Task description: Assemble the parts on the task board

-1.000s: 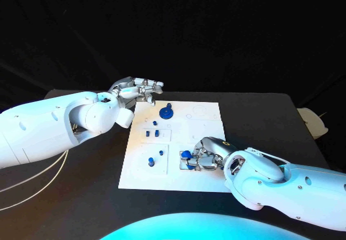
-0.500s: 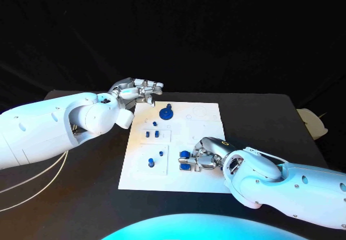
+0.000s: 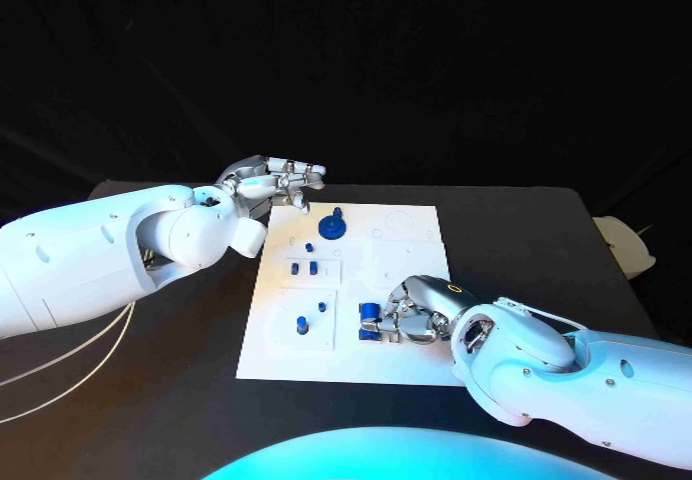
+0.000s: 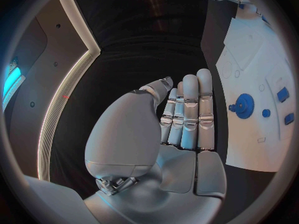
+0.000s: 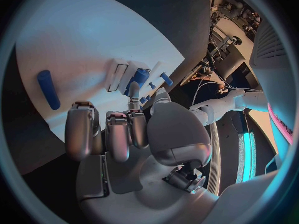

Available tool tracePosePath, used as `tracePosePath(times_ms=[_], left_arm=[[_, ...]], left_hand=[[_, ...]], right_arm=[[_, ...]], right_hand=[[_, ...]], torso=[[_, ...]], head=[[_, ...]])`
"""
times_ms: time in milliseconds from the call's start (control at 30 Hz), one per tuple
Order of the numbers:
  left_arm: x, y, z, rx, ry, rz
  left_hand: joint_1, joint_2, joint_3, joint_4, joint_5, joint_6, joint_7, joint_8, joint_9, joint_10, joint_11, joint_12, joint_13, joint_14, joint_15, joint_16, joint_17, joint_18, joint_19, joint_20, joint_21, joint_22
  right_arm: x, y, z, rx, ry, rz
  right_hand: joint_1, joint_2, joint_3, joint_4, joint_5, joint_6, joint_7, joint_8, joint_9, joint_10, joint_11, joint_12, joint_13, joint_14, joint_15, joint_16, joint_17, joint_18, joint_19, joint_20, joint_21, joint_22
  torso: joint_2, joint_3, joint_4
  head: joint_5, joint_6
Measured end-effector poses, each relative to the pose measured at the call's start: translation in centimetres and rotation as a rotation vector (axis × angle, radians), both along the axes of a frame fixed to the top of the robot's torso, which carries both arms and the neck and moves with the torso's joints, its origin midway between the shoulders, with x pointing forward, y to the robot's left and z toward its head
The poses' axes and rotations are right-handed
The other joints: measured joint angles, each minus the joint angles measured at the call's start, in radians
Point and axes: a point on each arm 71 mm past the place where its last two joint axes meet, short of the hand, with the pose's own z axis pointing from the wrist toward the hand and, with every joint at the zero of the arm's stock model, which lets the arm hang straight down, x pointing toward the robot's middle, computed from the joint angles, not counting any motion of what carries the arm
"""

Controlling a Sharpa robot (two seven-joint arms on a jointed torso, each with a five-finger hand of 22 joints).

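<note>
Right hand (image 3: 411,315) low over the near right part of the task board (image 3: 411,250), fingers curled beside a small blue part (image 3: 372,309); real pinch or only touch, impossible to tell. Left hand (image 3: 274,180) raised past the far left corner, fingers straight and close together, holding nothing. Blue gear with knob (image 3: 333,226) standing near the far edge. Probably light, stiff, smooth plastic, slippery under metal fingertips; best taken by the two opposite sides, pressed gently.

Glossy white rounded arms, silver segmented left hand (image 3: 274,180) and right hand (image 3: 411,315), thin white cables.
</note>
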Motion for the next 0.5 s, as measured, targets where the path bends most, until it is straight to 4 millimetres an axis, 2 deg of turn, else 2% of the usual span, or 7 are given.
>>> tracePosePath(times_ms=[33,133,300,333,367,500], left_arm=[[0.0,0.0,0.0,0.000,0.000,0.000],[0.0,0.0,0.0,0.000,0.000,0.000],[0.0,0.0,0.0,0.000,0.001,0.000],[0.0,0.0,0.0,0.000,0.001,0.000],[0.0,0.0,0.0,0.000,0.001,0.000],[0.0,0.0,0.0,0.001,0.001,0.000]], left_hand=[[0.000,0.000,0.000,0.000,0.000,0.000,0.000,0.000,0.000,0.000,0.000,0.000,0.000,0.000,0.000,0.000,0.000,0.000,0.000,0.000,0.000,0.000],[0.000,0.000,0.000,0.000,0.000,0.000,0.000,0.000,0.000,0.000,0.000,0.000,0.000,0.000,0.000,0.000,0.000,0.000,0.000,0.000,0.000,0.000],[0.000,0.000,0.000,0.000,0.000,0.000,0.000,0.000,0.000,0.000,0.000,0.000,0.000,0.000,0.000,0.000,0.000,0.000,0.000,0.000,0.000,0.000],[0.000,0.000,0.000,0.000,0.000,0.000,0.000,0.000,0.000,0.000,0.000,0.000,0.000,0.000,0.000,0.000,0.000,0.000,0.000,0.000,0.000,0.000],[0.000,0.000,0.000,0.000,0.000,0.000,0.000,0.000,0.000,-0.003,0.002,0.000,0.000,0.000,0.000,0.000,-0.001,0.000,0.000,0.000,-0.004,0.000],[0.000,0.000,0.000,0.000,0.000,0.000,0.000,0.000,0.000,-0.004,0.004,0.000,0.000,0.000,0.000,0.000,-0.001,0.000,0.000,0.000,-0.004,0.000]], right_arm=[[-0.1,0.0,0.1,0.002,-0.001,0.001],[-0.2,-0.3,0.2,0.003,-0.005,0.001],[-0.1,-1.7,0.2,-0.008,-0.014,-0.026],[0.0,-2.2,0.2,-0.011,-0.017,-0.036],[0.0,-2.6,0.2,-0.013,-0.020,-0.044],[0.3,-5.0,0.6,-0.017,-0.044,-0.090]], right_hand=[[0.024,0.004,0.007,-0.009,0.030,0.000,0.000,0.000,0.001,0.000,0.000,0.002,0.000,0.000,0.000,0.000,0.000,0.000,-0.002,-0.002,0.001,0.000],[0.064,0.012,0.022,-0.024,0.066,0.000,0.000,0.000,0.002,0.004,-0.004,0.005,0.000,-0.004,-0.004,0.000,0.000,0.000,-0.004,-0.004,0.004,0.000],[0.085,0.019,0.029,-0.031,0.079,-0.002,-0.002,0.000,0.002,0.004,-0.004,0.005,0.003,-0.004,-0.004,0.000,0.000,0.000,-0.004,-0.004,0.004,0.000],[0.092,0.012,0.031,-0.033,0.084,-0.012,-0.002,-0.003,0.000,0.004,-0.004,0.003,0.003,-0.004,-0.004,0.000,0.000,0.000,-0.004,-0.004,0.004,0.000],[0.095,0.014,0.031,-0.033,0.085,-0.019,0.001,-0.009,-0.003,0.004,-0.004,0.000,0.004,-0.004,-0.004,0.000,0.000,0.000,-0.004,-0.004,-0.001,0.000],[0.130,-0.002,0.040,-0.042,0.091,-0.042,0.017,-0.039,-0.017,0.002,0.002,-0.024,0.005,-0.004,-0.004,-0.008,0.000,0.000,-0.004,-0.004,-0.035,0.000]], torso=[[0.000,-0.0001,0.0000],[0.000,0.0000,0.0001],[0.000,0.0001,0.0004],[0.000,0.0001,0.0004],[0.000,0.0001,0.0004],[-0.001,0.0000,0.0001]], head=[[0.000,-0.001],[0.000,-0.002],[-0.003,0.001],[-0.003,0.002],[-0.004,0.003],[-0.008,0.005]])
